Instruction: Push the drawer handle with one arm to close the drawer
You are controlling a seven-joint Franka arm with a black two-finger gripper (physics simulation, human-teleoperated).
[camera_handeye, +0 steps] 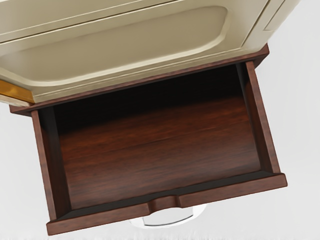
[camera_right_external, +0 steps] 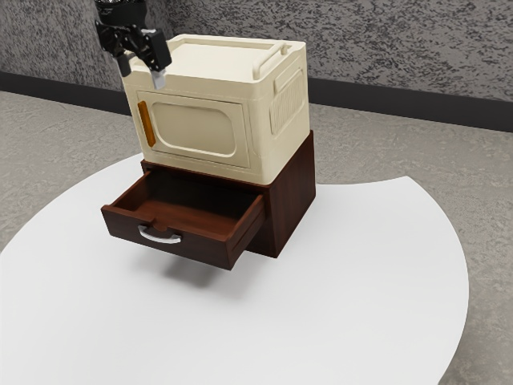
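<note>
The black gripper (camera_right_external: pixel 142 72) is high in the exterior view, by the cream box's upper left front corner and well above the drawer; its two fingers stand apart with nothing seen between them. A dark brown wooden drawer (camera_right_external: pixel 183 200) juts far out of its cabinet (camera_right_external: pixel 292 192), and its inside looks bare. On its front panel sits a curved silver handle (camera_right_external: pixel 160 236), untouched. Seen from above in the wrist view, the pulled-out drawer (camera_handeye: pixel 160 145) lies below my hand, with the pale handle (camera_handeye: pixel 167 218) beyond the front panel's notch.
On top of the cabinet rests a cream box (camera_right_external: pixel 216 104) with a closed door and an orange handle (camera_right_external: pixel 146 123). A round white table (camera_right_external: pixel 361 281) carries the cabinet; its curved edge runs around the front and sides.
</note>
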